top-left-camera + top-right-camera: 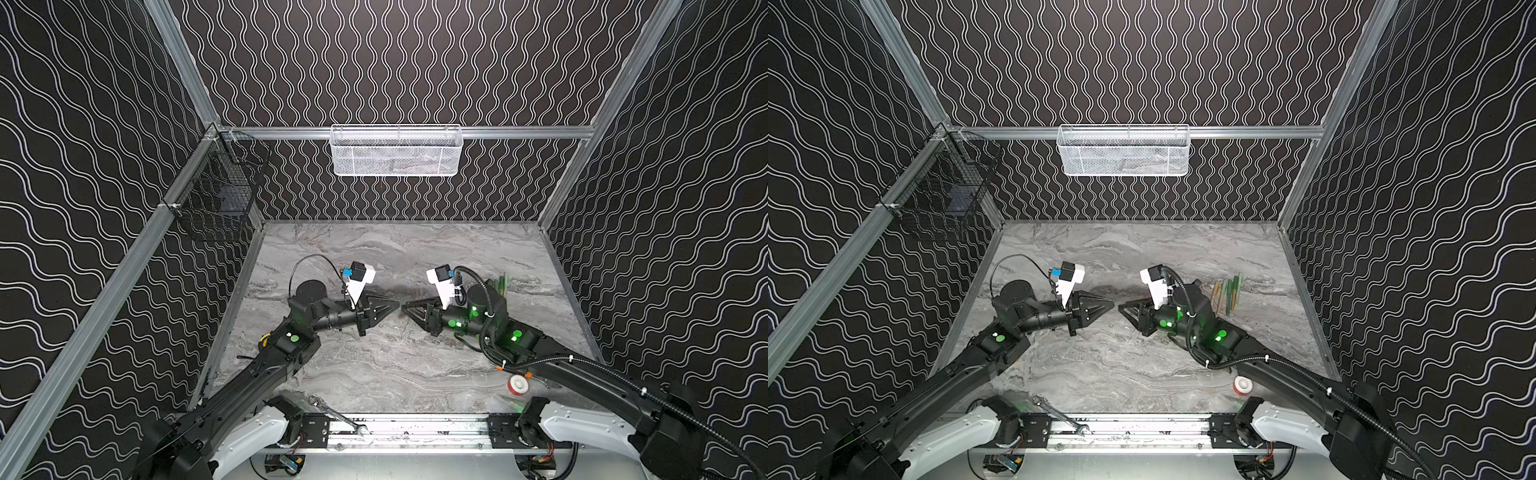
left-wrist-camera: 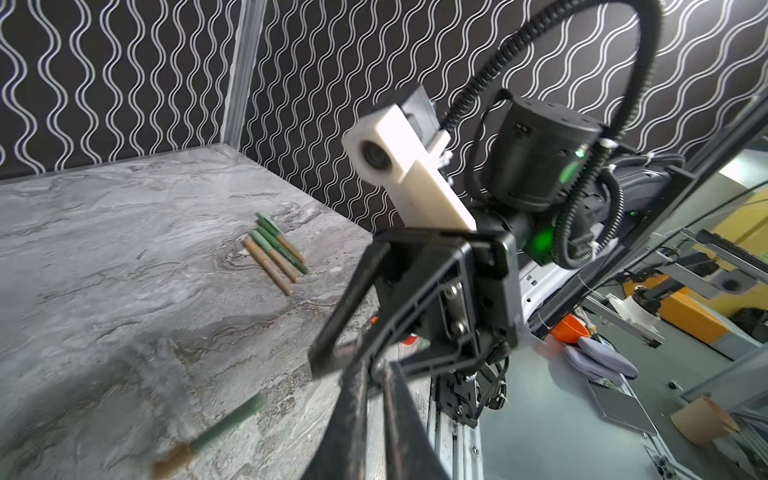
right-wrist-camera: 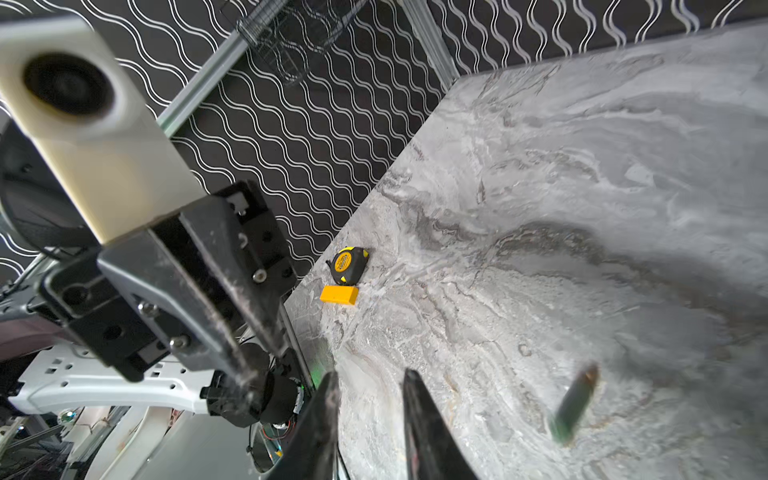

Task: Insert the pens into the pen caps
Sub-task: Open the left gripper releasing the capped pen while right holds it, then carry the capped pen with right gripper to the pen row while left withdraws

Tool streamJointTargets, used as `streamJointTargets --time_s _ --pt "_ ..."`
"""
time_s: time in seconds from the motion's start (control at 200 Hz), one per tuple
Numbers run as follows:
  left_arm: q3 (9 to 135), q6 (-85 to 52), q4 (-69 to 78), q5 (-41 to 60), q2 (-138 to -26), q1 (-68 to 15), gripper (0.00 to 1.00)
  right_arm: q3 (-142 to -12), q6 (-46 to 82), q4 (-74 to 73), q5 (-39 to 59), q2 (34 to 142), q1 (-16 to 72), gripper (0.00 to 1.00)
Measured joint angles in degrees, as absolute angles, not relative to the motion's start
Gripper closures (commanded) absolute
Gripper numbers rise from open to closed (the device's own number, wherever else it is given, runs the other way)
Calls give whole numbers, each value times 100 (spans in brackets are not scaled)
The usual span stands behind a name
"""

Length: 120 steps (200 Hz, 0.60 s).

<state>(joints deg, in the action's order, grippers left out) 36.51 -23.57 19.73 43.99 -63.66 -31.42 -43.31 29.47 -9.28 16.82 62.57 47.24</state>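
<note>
1. Green with a tan end: 1 loose pen (image 2: 226, 417), smeared by blur, near the middle of the table (image 1: 1142, 257). Cannot tell whether lying flat or in the air. Not made out in either top view.
2. Tan end likely its cap (image 2: 170, 464), already pushed on.
3. Near both sets of tips, not between any jaws. Long axis roughly along the line joining the 2 arms, with the tan end toward the left arm and the green end toward the right. Judged from the 2 wrist views only.
4. On the right gripper (image 3: 370, 376), jaws a little apart with nothing between them.
5. On the left gripper (image 1: 1112, 304), jaws closed to a point with nothing seen in them. Tips of both nearly meeting over the middle of the table in both top views.
6. About 5 more green-and-tan pens (image 1: 1227, 293) side by side near the right edge, long axes roughly front to back, well apart from the loose pen. Look capped as well.
7. Probably next: lifting the loose pen over to that row. Right arm nearer the row, both about equally near the pen. Calls for wider jaws, turned to straddle the barrel across its long axis.
</note>
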Motion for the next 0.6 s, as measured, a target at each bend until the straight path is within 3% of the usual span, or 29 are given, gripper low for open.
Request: streamJointTargets --time_s 0.305,0.445,0.601 --pt "3653 -2331 1942 4331 -6318 -3146 82 -4329 2781 -272 1846 6084 4230 60" --pt "3756 -2222 1695 4062 -6469 -3146 57 -4244 2783 -5 1719 6163 3940 52" --pt "3933 -2211 1247 3704 -7015 -3146 51 -4248 2753 362 1712 6611 3695 49"
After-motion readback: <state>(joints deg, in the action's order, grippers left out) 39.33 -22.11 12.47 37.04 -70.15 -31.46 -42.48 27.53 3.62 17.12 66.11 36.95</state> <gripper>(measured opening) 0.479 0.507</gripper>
